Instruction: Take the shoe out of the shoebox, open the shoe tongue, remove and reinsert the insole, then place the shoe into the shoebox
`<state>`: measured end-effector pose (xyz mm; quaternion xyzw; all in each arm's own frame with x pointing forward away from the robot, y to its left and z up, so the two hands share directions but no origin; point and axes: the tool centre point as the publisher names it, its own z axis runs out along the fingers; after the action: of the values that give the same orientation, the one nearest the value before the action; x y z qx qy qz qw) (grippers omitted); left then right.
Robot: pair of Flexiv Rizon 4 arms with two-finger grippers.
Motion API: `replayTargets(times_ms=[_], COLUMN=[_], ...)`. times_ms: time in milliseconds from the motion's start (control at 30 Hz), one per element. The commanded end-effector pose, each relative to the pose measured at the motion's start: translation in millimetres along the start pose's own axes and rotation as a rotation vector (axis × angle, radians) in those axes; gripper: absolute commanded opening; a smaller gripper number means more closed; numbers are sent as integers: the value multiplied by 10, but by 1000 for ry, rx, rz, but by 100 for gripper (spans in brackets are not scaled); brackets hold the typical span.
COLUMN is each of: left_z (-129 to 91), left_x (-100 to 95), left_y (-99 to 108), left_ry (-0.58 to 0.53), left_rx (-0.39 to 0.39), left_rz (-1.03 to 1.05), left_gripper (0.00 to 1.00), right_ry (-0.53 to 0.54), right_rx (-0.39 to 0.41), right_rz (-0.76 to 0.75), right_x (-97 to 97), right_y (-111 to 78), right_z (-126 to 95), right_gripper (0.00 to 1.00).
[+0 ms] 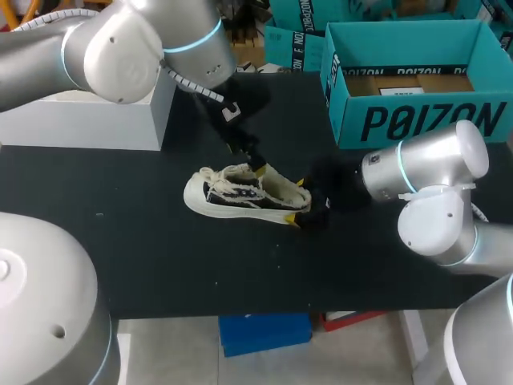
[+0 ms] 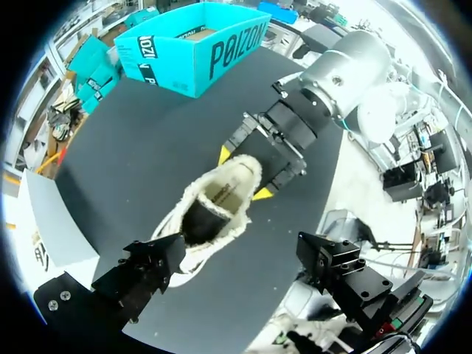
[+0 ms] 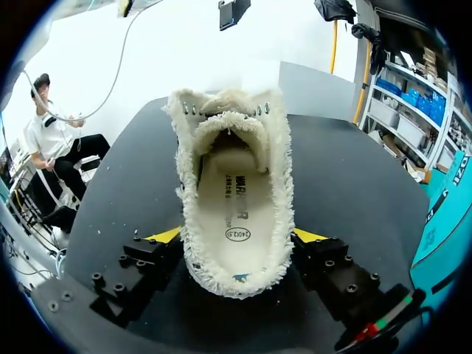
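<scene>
Right gripper (image 3: 237, 235) pinches the shoe (image 1: 240, 196) at the heel from 2 sides, on the table, out of the shoebox (image 1: 417, 120). Left gripper (image 2: 243, 258) spread at the collar. Insole (image 3: 234, 206) in; likely the removal step, needing a fine pinch.

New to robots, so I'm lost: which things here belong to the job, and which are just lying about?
Part of the job: shoe; its insole, still inside; teal shoebox.
Just lying about: white box at the table's far corner.
</scene>
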<state>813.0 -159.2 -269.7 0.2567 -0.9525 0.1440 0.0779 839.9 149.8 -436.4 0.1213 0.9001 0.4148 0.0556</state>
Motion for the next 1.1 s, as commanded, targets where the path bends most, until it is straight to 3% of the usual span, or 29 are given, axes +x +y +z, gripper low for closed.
replayTargets(times_ms=[33,200,533,667,933,1100], left_z=[12,7,186,259,444,554], left_x=[-4,-19,26,8,-12,-61], left_y=[41,57,-10,-22,-87,-180], left_ry=[1,-24,-119,-183,-329,-363], left_rx=[11,7,-160,-194,-289,-294], left_rz=[2,-30,-377,-480,-579,-603], left_gripper=[100,100,100,100,100,100], right_ry=[0,0,0,0,0,0], right_rx=[1,1,1,1,1,1], right_rz=[1,1,1,1,1,1], right_x=[-12,-12,-12,-12,-12,-12], right_y=[-5,-5,-5,-5,-5,-5], right_z=[44,44,44,44,44,44], right_gripper=[0,0,0,0,0,0])
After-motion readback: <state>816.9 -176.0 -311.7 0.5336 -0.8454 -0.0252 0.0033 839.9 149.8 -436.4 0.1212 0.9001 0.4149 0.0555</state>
